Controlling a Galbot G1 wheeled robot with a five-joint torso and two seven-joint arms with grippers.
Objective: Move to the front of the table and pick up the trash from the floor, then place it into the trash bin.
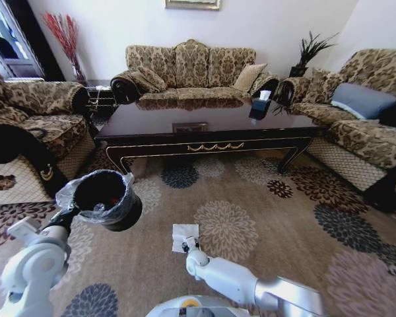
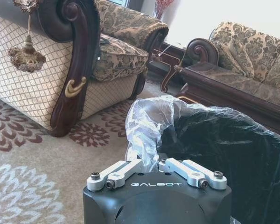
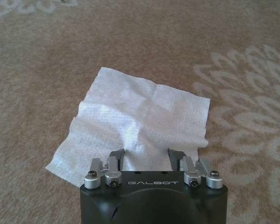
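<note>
Two grippers are at work. Left gripper (image 2: 157, 164) has its fingers (image 2: 126, 171) pinched closed on the clear liner at the rim of the trash bin (image 1: 109, 198), holding it above the floor (image 1: 264, 218). Right gripper (image 3: 146, 156) is low over the white napkin (image 3: 140, 123) on the floor, in front of the table (image 1: 204, 125), fingers (image 3: 115, 158) spread apart astride its near edge.

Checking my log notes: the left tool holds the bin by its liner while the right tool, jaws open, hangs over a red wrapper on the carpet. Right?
Not quite. The right tool, jaws open, hangs over a white napkin on the carpet, as the right wrist view shows. The left tool does hold the bin by its liner.
</note>
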